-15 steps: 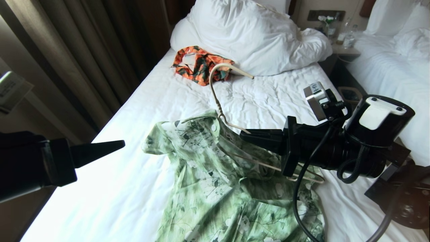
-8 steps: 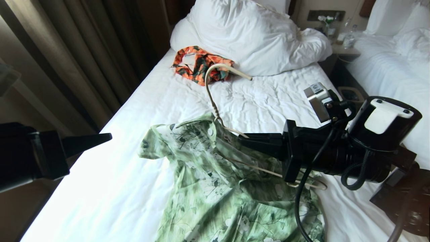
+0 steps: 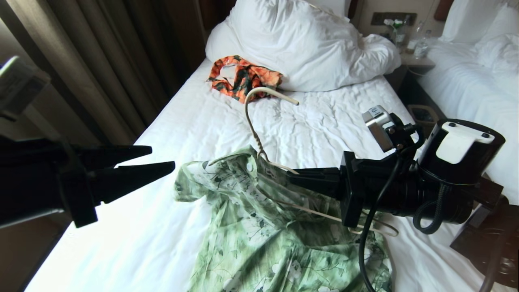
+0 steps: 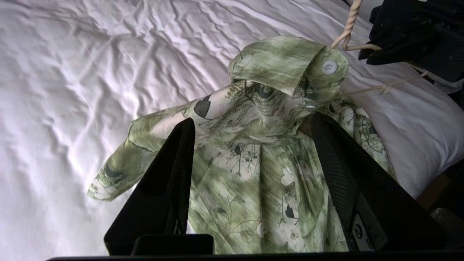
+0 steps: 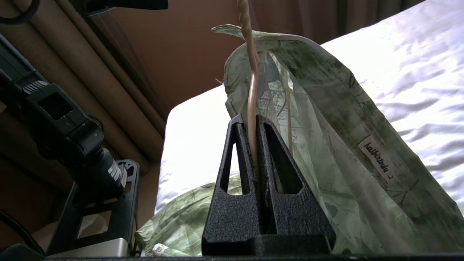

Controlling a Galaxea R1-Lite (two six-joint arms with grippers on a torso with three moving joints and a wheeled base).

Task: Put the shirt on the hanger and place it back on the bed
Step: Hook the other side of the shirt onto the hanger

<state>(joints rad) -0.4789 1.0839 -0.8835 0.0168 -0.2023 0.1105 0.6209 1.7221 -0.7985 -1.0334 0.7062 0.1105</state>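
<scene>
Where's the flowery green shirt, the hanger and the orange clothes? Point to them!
shirt [image 3: 259, 227]: head view, on its front panel.
hanger [image 3: 250, 117]: head view, on the hook's neck.
orange garment [image 3: 243, 77]: head view, on its middle.

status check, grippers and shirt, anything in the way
Right gripper shut on the hanger, held above the bed. Left gripper open, empty, beside the shirt. Shirt half on hanger. Nothing blocking.

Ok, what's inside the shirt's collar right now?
The hanger runs in under the shirt collar; its twisted neck and hook stick out. The right gripper is shut on its wire. The arm on the sleeve side is covered by fabric.
</scene>
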